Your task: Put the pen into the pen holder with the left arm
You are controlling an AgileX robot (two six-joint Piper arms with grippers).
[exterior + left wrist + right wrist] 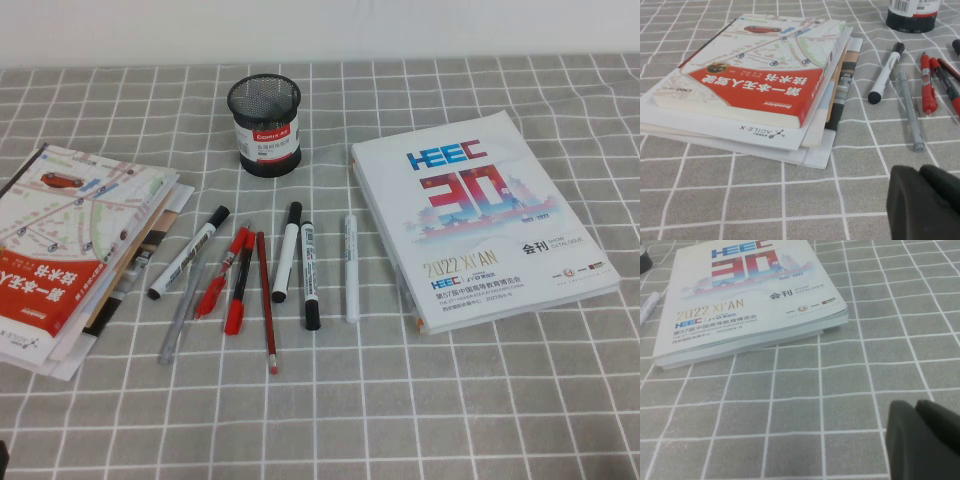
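Neither arm shows from above; the left gripper (925, 205) is only a black bulk cut off at the corner of its own wrist camera, low over the checked cloth (420, 400) near the stack of books (75, 245), and I cannot tell whether it is spread or pressed together; the right gripper (922, 440) is just as cropped, over bare cloth near the white catalogue (480, 215), its state likewise unreadable; the pen holder (264, 125) stands upright at the far side of the table, and its mouth shows nothing but dark mesh; in the left wrist view only its base and label are in frame; the pen (190, 252) lies flat on the cloth, slanted, leftmost of the loose row, just beside the stack and next to a grey pen (180, 310).
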